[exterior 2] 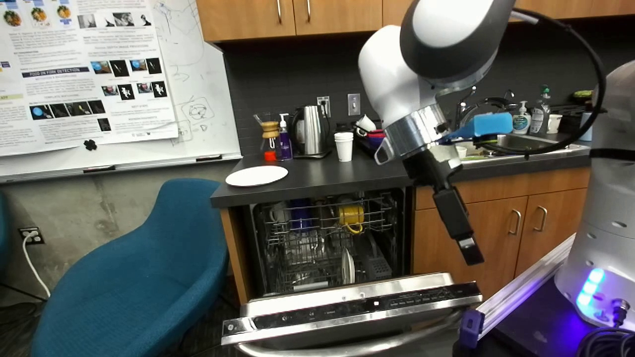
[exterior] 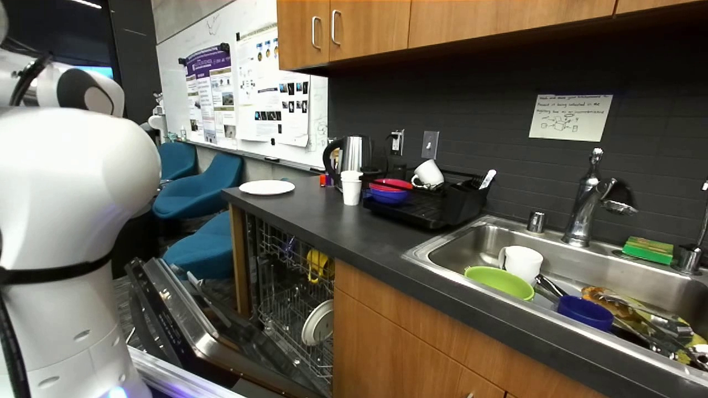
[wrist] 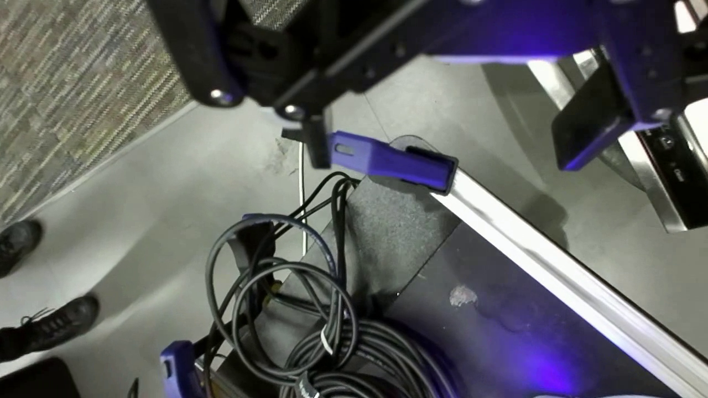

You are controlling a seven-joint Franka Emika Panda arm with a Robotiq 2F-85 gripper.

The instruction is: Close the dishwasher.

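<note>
The dishwasher door hangs partly open, tilted out below the counter, with its control strip and handle facing up and outward. It also shows in an exterior view, and its edge shows at the right of the wrist view. Inside are wire racks with a yellow mug and white plates. My gripper points down above the door's right end, apart from it. In the wrist view, the gripper has its fingers wide apart with nothing between them.
A silver rail with a purple end cap and coiled black cables lie by the robot base. The dark counter overhangs the dishwasher. A blue chair stands left of the door. A person's shoes show on the floor.
</note>
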